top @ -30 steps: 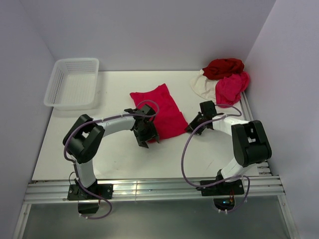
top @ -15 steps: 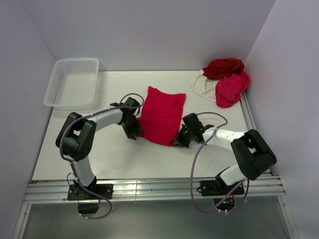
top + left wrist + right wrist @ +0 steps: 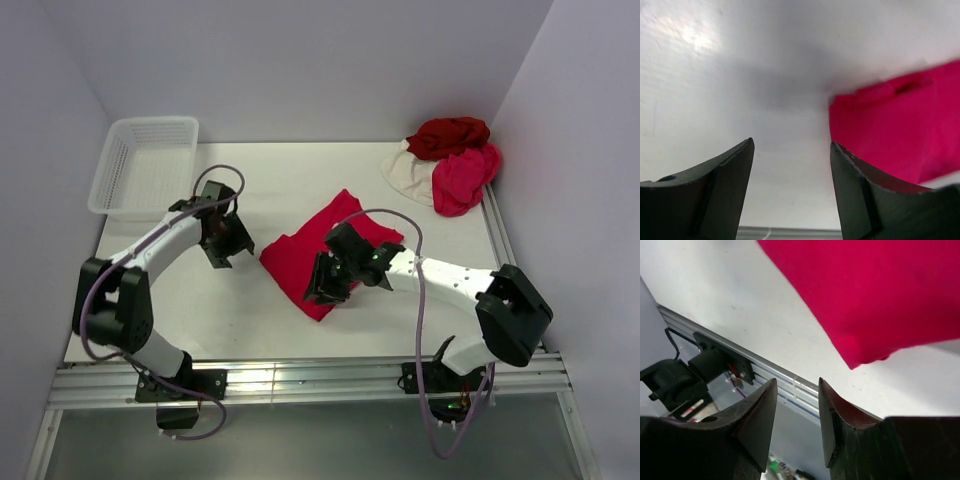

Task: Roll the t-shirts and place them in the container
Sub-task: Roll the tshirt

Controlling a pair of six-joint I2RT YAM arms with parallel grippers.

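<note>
Left gripper (image 3: 791,142) & right gripper (image 3: 798,381) swung left, crimson t-shirt (image 3: 295,265) rotated; wrist cams show both spread, empty. Only overhead shows t-shirt pile (image 3: 450,165) far right.

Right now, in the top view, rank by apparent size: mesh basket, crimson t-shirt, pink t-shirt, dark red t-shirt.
Largest: mesh basket and crimson t-shirt, too alike to rank, the shirt partly under the right arm.
Then pink t-shirt.
Then dark red t-shirt, only slightly smaller.
</note>
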